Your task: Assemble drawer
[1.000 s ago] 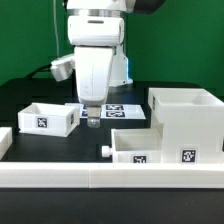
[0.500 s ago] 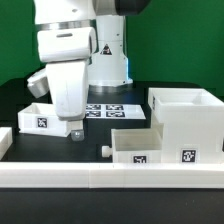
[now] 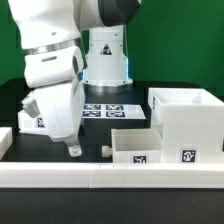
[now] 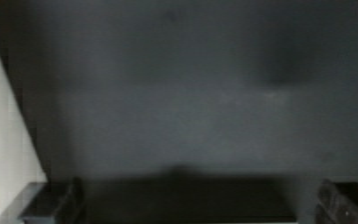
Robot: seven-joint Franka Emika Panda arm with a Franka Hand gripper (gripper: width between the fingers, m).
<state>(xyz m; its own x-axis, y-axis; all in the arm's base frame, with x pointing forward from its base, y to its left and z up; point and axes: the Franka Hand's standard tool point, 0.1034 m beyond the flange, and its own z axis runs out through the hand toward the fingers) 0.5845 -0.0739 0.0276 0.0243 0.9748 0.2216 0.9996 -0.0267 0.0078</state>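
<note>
Along the near edge of the black table (image 3: 98,132) lies a long white rail (image 3: 100,178). Just behind it sits an empty open-top tray (image 3: 140,150) with tags on its front, its knob (image 3: 104,151) toward the exterior view's left. The gripper (image 3: 73,151) hangs low beside that knob, jaws wide apart and holding nothing. The boxy housing (image 3: 185,120) stands at the exterior view's right, and the arm partly hides a second tray (image 3: 30,120). Beyond lie the marker board (image 3: 108,110) and a green backdrop (image 3: 170,40)
</note>
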